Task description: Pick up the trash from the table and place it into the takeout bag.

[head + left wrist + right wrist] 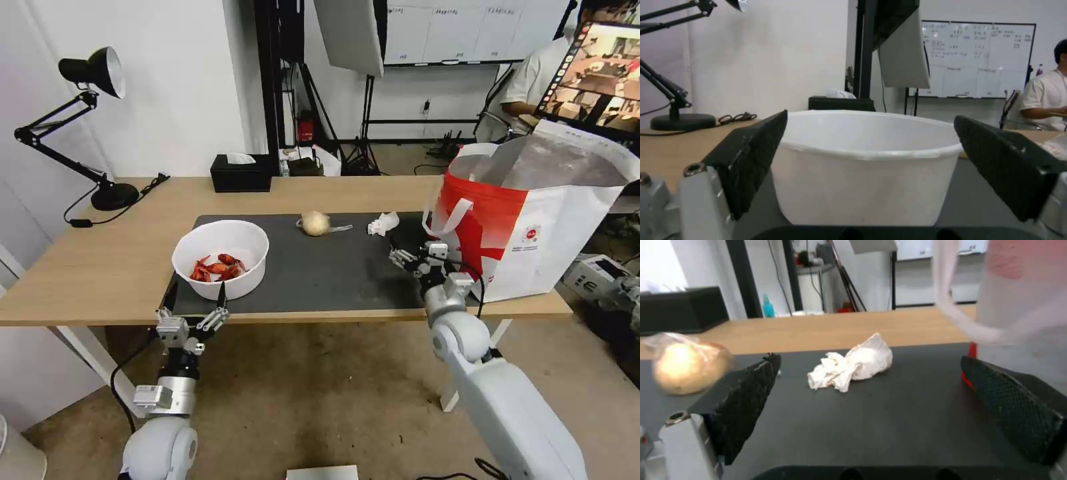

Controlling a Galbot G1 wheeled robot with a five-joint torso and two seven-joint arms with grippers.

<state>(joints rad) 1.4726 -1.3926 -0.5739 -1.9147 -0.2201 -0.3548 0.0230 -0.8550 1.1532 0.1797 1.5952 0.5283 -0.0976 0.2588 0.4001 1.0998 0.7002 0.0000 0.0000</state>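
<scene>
White bowl (862, 166) framed by spread-wide left hand (193, 313), untouched, right hand (407, 257) released, facing crumpled tissue (851, 368)

My white bowl (221, 259) held red crayfish shells (217, 268) on the dark grey mat (320, 273) of the light-wood table (100, 267). My takeout bag (533, 220) was white with a red panel; the tissue (851, 365) white, the wrapped lump (315, 223) beige.

White round bowl (865, 173) at frame centre on dark grey mat (973, 200), framed by the left gripper (869, 156), its black fingers (751, 160) spread wide either side. Black desk lamp (678, 96) at left; black tissue box (840, 102) behind the rim.
</scene>
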